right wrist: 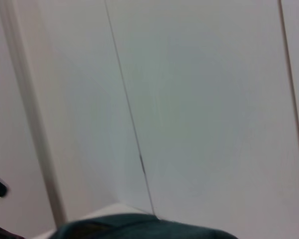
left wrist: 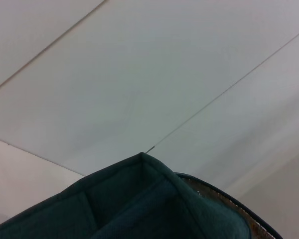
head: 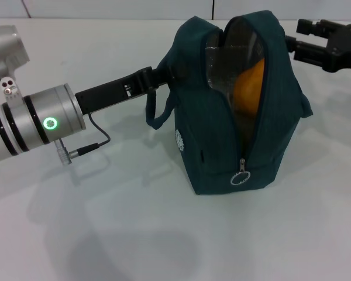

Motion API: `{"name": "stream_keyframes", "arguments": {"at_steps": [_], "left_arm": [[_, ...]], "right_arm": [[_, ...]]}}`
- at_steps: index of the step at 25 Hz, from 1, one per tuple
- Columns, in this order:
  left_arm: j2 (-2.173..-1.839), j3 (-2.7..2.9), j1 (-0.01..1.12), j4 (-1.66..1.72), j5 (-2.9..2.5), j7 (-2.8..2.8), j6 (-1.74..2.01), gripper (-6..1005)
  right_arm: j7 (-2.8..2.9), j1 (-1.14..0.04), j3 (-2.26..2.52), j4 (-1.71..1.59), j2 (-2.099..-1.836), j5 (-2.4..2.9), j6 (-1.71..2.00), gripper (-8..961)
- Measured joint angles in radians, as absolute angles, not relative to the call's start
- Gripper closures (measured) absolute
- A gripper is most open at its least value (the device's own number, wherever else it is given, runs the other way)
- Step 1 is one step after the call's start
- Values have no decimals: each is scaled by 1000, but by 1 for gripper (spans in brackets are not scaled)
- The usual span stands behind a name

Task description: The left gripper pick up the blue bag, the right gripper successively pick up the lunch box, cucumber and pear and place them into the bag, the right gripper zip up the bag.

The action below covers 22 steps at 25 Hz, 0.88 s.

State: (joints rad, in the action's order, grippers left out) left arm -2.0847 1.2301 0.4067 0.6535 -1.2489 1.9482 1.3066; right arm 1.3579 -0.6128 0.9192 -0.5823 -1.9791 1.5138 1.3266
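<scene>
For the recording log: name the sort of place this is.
Probably a lab test bench: a bare white table, plain white wall panels, and only a blue bag held at its side by the left hand.

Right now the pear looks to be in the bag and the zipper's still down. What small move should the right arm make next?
Probably bring the right gripper forward and down toward the ring zipper pull. The blue bag gapes open with the pear showing inside, the pull sits at the bottom of the track, and the left gripper is at the bag's upper left side. The right gripper is at the bag's upper right side.
</scene>
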Motion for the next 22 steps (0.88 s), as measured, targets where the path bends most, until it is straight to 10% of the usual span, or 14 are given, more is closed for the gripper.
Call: {"name": "stream_keyframes", "arguments": {"at_steps": [5, 22], "left_arm": [[-2085, 1230, 406, 653, -1247, 1948, 1306, 958], [-2084, 1208, 394, 653, -1249, 1948, 1308, 958]], "right_arm": [[1357, -570, 860, -631, -1981, 1513, 1405, 305], [1301, -407, 823, -751, -1984, 1580, 1918, 310]]}}
